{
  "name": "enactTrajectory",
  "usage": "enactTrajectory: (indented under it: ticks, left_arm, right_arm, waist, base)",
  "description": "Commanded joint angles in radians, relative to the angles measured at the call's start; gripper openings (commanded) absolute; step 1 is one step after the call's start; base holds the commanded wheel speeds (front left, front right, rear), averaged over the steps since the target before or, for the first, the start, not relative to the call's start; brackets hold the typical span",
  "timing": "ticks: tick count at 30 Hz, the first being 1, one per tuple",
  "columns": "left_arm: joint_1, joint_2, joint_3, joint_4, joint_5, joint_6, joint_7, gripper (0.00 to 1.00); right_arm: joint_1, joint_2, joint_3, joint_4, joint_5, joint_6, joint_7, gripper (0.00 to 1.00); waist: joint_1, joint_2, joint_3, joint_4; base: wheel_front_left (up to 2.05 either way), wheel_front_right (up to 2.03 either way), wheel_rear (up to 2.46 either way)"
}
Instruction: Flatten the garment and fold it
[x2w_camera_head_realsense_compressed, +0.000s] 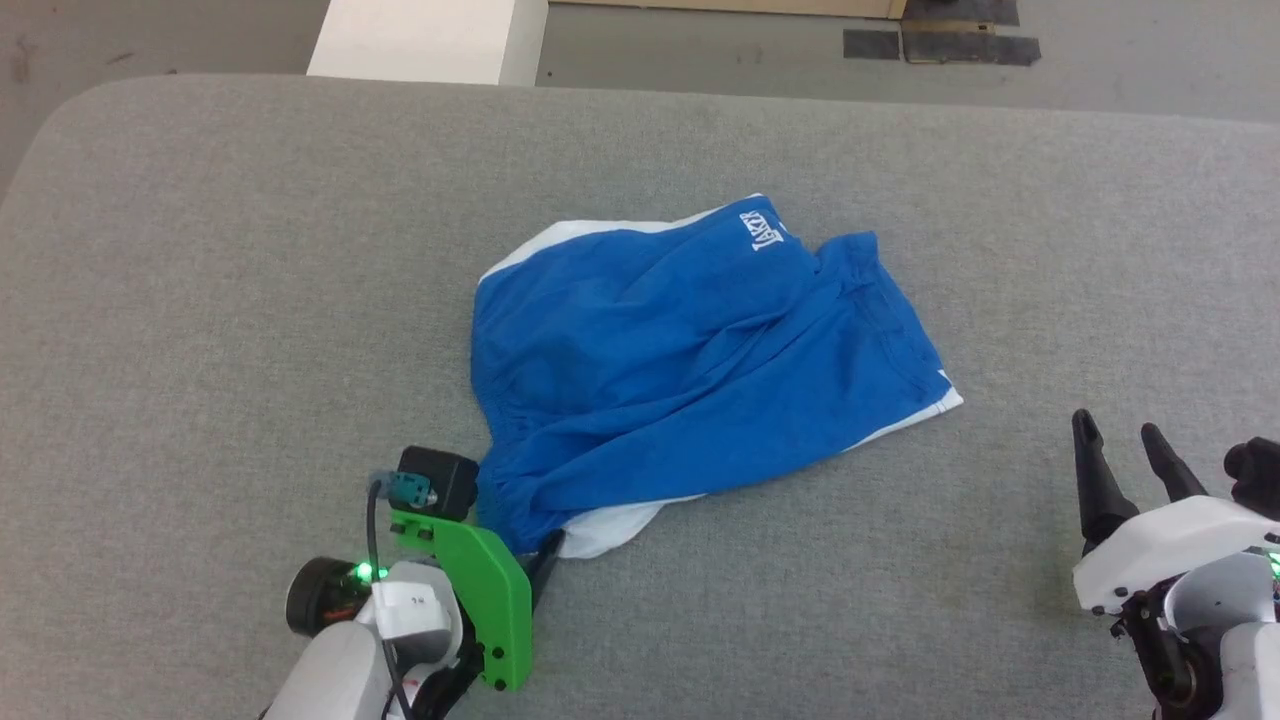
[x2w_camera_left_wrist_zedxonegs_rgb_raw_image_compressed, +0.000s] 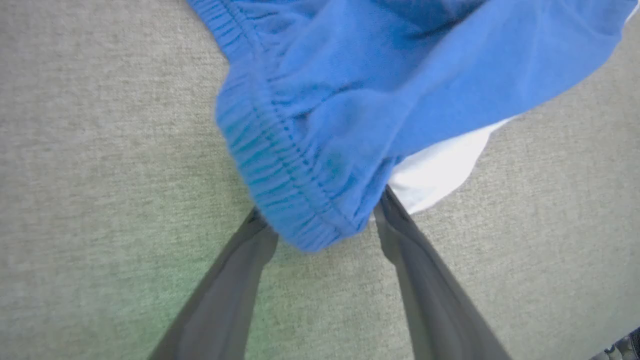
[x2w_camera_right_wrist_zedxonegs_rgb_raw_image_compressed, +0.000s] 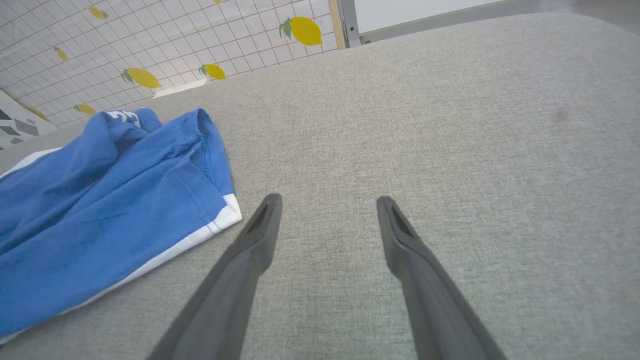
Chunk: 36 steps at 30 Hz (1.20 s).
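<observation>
The garment (x2w_camera_head_realsense_compressed: 690, 370), royal-blue shorts with white trim and white lettering, lies crumpled in the middle of the grey table (x2w_camera_head_realsense_compressed: 250, 250). Its elastic waistband corner (x2w_camera_left_wrist_zedxonegs_rgb_raw_image_compressed: 295, 200) points toward me at the near left. My left gripper (x2w_camera_head_realsense_compressed: 535, 560) is at that corner. In the left wrist view the left gripper (x2w_camera_left_wrist_zedxonegs_rgb_raw_image_compressed: 322, 210) is open, one dark finger on each side of the waistband corner, with white fabric beside the right finger. My right gripper (x2w_camera_head_realsense_compressed: 1117, 428) hovers open over bare table, right of the garment's white-trimmed hem (x2w_camera_right_wrist_zedxonegs_rgb_raw_image_compressed: 220, 220). Nothing lies between the fingers of the right gripper (x2w_camera_right_wrist_zedxonegs_rgb_raw_image_compressed: 328, 199).
A white block (x2w_camera_head_realsense_compressed: 430, 40) stands beyond the table's far edge, with dark tape patches (x2w_camera_head_realsense_compressed: 940, 45) on the floor behind. The right wrist view shows a tiled wall with lemon prints (x2w_camera_right_wrist_zedxonegs_rgb_raw_image_compressed: 140, 77) past the table. Grey table surface stretches on all sides of the garment.
</observation>
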Motion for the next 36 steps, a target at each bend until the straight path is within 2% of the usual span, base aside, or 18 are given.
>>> enactTrajectory:
  ticks: [1, 5, 8, 15, 19, 27, 32, 33, 34, 36]
  left_arm:
    - [-0.003, -0.005, -0.013, 0.023, -0.021, -0.010, 0.004, 0.00]
    - [-0.002, -0.003, -0.028, 0.037, -0.048, -0.020, 0.012, 0.00]
    - [0.000, -0.001, -0.028, 0.027, -0.052, -0.020, 0.008, 0.00]
    - [0.000, -0.002, -0.030, -0.016, -0.054, -0.008, 0.007, 0.00]
    - [-0.004, -0.002, -0.033, -0.038, -0.056, -0.007, 0.006, 0.00]
    - [-0.010, -0.009, -0.042, -0.058, -0.065, -0.008, -0.002, 0.00]
    - [-0.013, -0.012, -0.047, -0.056, -0.070, -0.010, -0.011, 0.00]
    - [-0.014, -0.012, -0.047, -0.055, -0.072, -0.010, -0.014, 0.00]
    - [-0.013, -0.014, -0.045, -0.054, -0.075, -0.010, -0.018, 0.00]
    - [-0.011, -0.015, -0.043, -0.054, -0.083, -0.011, -0.024, 0.00]
  right_arm:
    - [-0.017, -0.001, -0.002, -0.002, 0.005, -0.002, -0.008, 1.00]
    - [-0.041, -0.001, 0.019, -0.011, -0.016, -0.002, 0.001, 1.00]
    - [-0.068, -0.001, 0.053, -0.025, -0.053, -0.002, 0.050, 1.00]
    - [-0.161, -0.001, 0.124, -0.009, -0.237, -0.002, 0.389, 1.00]
    - [-0.220, -0.001, 0.183, 0.010, -0.294, -0.002, 0.499, 1.00]
    - [-0.271, -0.001, 0.214, 0.093, -0.395, -0.002, 0.598, 1.00]
    - [-0.277, -0.001, 0.225, 0.136, -0.390, -0.002, 0.629, 1.00]
    - [-0.277, -0.001, 0.229, 0.142, -0.378, -0.002, 0.637, 0.20]
    - [-0.278, -0.001, 0.234, 0.143, -0.365, -0.002, 0.638, 0.00]
    - [-0.279, -0.001, 0.242, 0.138, -0.328, -0.002, 0.636, 0.00]
  waist:
    - [0.0000, 0.0000, 0.005, -0.002]
    - [0.0000, 0.0000, 0.003, 0.007]
    - [0.0000, 0.0000, -0.002, 0.011]
    - [0.0000, 0.0000, 0.005, 0.034]
    - [0.0000, 0.0000, 0.022, 0.049]
    - [0.0000, 0.0000, 0.062, 0.075]
    - [0.0000, 0.0000, 0.072, 0.081]
    - [0.0000, 0.0000, 0.071, 0.080]
    - [0.0000, 0.0000, 0.068, 0.078]
    - [0.0000, 0.0000, 0.056, 0.071]
  base:
    - [0.00, 0.00, 0.00]
    - [0.00, 0.00, 0.00]
    - [0.00, 0.00, 0.00]
    - [0.00, 0.00, 0.00]
    - [0.00, 0.00, 0.00]
    - [0.00, 0.00, 0.00]
    - [0.00, 0.00, 0.00]
    - [0.00, 0.00, 0.00]
    - [0.00, 0.00, 0.00]
    - [0.00, 0.00, 0.00]
